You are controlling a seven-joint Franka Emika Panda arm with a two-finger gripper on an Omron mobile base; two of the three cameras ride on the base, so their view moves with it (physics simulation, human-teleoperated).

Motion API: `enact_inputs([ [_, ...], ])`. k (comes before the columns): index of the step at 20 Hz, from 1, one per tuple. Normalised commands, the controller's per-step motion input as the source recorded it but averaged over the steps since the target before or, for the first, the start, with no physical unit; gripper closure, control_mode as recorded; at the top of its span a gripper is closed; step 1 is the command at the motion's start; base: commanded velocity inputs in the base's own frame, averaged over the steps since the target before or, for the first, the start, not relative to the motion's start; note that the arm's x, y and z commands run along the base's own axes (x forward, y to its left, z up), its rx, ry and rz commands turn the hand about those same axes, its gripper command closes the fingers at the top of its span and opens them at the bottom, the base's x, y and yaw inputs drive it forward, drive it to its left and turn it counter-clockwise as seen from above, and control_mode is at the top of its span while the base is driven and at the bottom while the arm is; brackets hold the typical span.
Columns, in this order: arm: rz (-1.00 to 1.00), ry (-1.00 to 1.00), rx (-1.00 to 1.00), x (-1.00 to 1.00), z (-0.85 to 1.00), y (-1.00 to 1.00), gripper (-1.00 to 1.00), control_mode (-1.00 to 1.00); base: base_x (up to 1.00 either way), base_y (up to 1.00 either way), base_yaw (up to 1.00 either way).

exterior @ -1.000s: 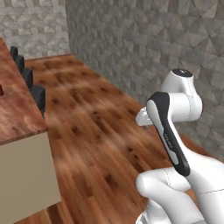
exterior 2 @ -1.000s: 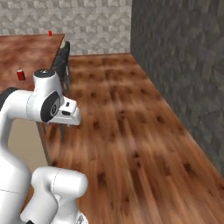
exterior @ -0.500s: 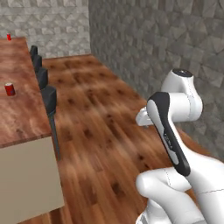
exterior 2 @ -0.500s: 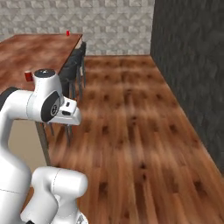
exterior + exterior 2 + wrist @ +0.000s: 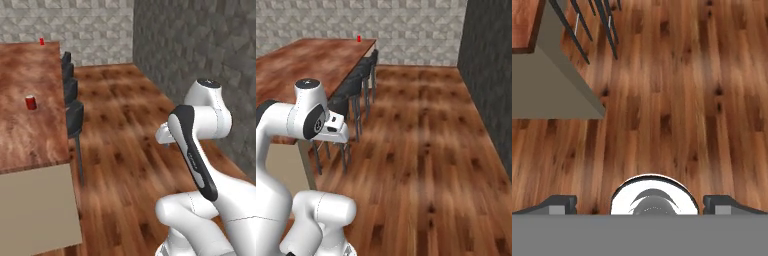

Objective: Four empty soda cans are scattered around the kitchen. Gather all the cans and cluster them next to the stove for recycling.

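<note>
Stools line the counter beside cans.

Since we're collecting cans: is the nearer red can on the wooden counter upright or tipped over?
Upright. The nearer red can stands on the wooden counter with its silver top facing up.

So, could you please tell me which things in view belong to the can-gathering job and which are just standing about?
Belong to the job:
- near red can on the wooden counter
- far red can at the counter's back end
- gripper, open and empty

Just standing about:
- black stools along the counter's edge
- wooden floor
</note>
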Motion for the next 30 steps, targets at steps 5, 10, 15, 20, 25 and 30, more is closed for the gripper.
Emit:
enact_inputs([
  [5, 0.0, 0.0, 0.0, 0.0, 0.0, 0.0, -1.0, 1.0, 0.59, -0.27, 0.31],
  [10, 0.0, 0.0, 0.0, 0.0, 0.0, 0.0, -1.0, 1.0, 0.57, -0.24, 0.33],
  [15, 0.0, 0.0, 0.0, 0.0, 0.0, 0.0, -1.0, 1.0, 0.54, -0.23, 0.33],
  [20, 0.0, 0.0, 0.0, 0.0, 0.0, 0.0, -1.0, 1.0, 0.53, -0.25, 0.33],
  [25, 0.0, 0.0, 0.0, 0.0, 0.0, 0.0, -1.0, 1.0, 0.51, -0.26, 0.32],
  [30, 0.0, 0.0, 0.0, 0.0, 0.0, 0.0, -1.0, 1.0, 0.49, -0.26, 0.33],
])
